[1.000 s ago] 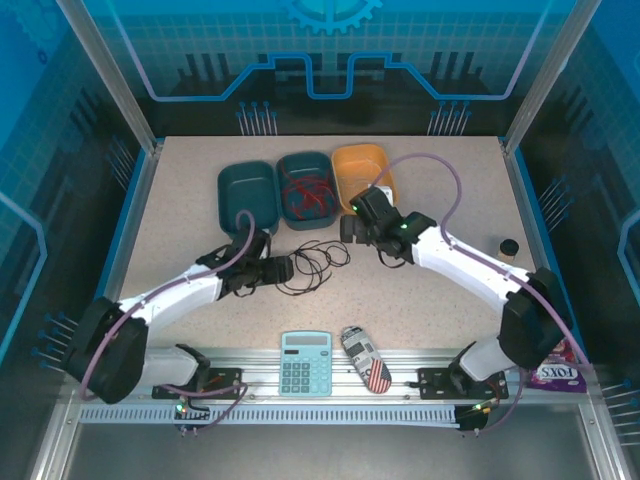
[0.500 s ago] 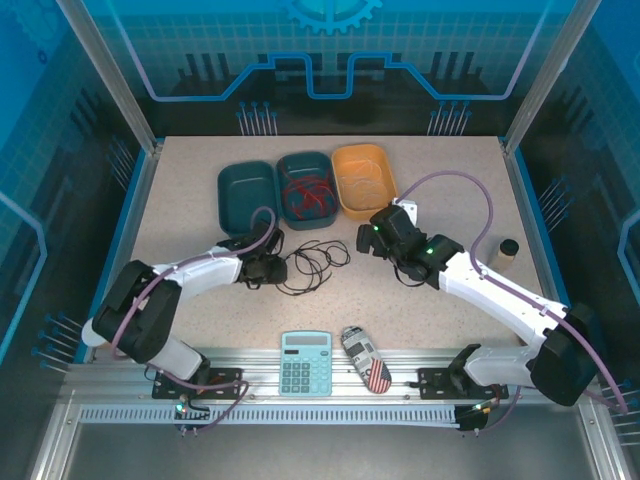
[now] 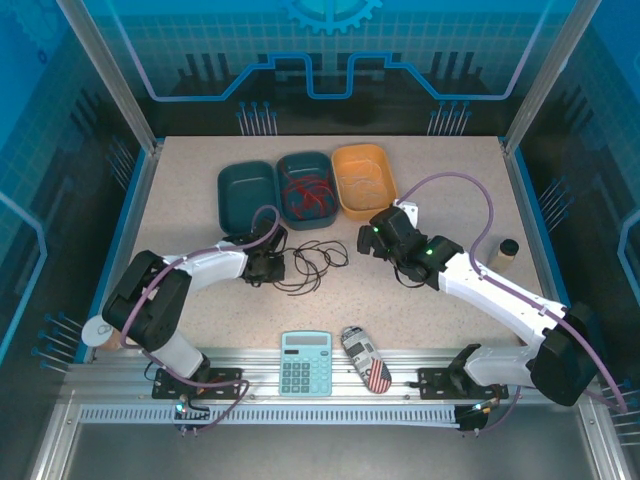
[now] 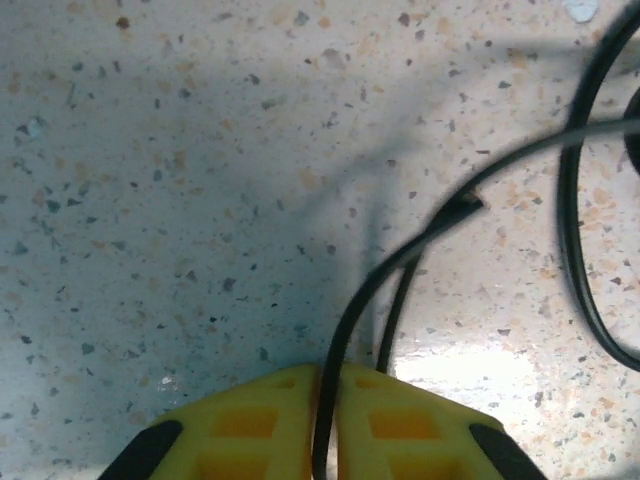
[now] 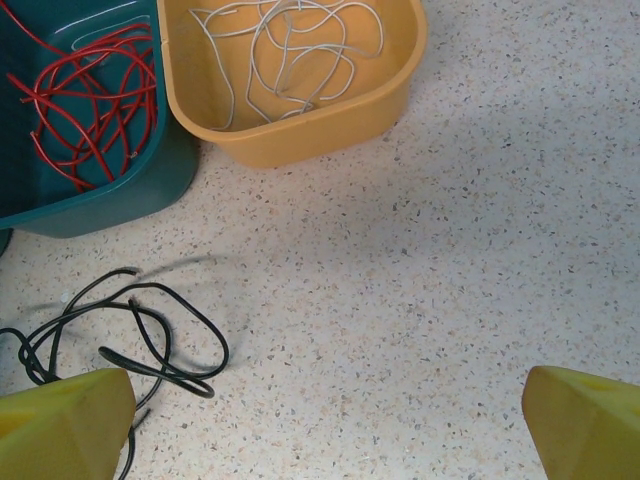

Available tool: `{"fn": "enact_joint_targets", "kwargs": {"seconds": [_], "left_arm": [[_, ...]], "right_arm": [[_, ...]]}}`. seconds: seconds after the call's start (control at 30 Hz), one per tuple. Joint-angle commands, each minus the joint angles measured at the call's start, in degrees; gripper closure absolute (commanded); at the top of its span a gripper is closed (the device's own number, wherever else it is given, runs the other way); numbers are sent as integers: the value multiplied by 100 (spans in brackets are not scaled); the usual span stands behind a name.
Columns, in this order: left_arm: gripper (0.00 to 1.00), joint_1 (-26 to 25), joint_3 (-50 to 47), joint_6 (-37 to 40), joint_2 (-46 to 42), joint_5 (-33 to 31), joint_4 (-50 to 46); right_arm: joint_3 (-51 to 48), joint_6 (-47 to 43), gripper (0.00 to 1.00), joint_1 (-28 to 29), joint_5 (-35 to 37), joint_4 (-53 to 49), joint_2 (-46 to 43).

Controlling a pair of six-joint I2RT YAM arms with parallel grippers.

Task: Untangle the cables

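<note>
The black cables (image 3: 315, 265) lie tangled mid-surface, just near of the bins, with red cables (image 3: 305, 195) in the middle teal bin (image 3: 306, 156) and pale cables (image 5: 290, 40) in the orange bin (image 5: 300, 130). A second ago the left gripper (image 4: 328, 385) stood spread at the tangle's left edge; now it pinches one black strand, so a pull can likely begin, while the right gripper (image 5: 330, 410), drawn back from the orange bin, hangs spread wide at the tangle's right. The speckled surface (image 3: 440, 180) carries a calculator (image 3: 305, 362) at its near edge, inside a blue-panelled enclosure (image 3: 60, 150).
</note>
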Motion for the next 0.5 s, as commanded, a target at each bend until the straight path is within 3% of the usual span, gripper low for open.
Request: {"fn": "enact_joint_targets", "kwargs": {"seconds": [0.0, 0.17, 0.47], "left_arm": [[95, 18, 68, -3, 13, 31, 35], [97, 11, -15, 51, -468, 41, -125], [100, 15, -355, 66, -1548, 150, -527]], "right_arm": [[-7, 10, 0, 96, 112, 74, 43], [117, -123, 0, 176, -7, 99, 295], [668, -514, 0, 399, -826, 201, 1144]]}}
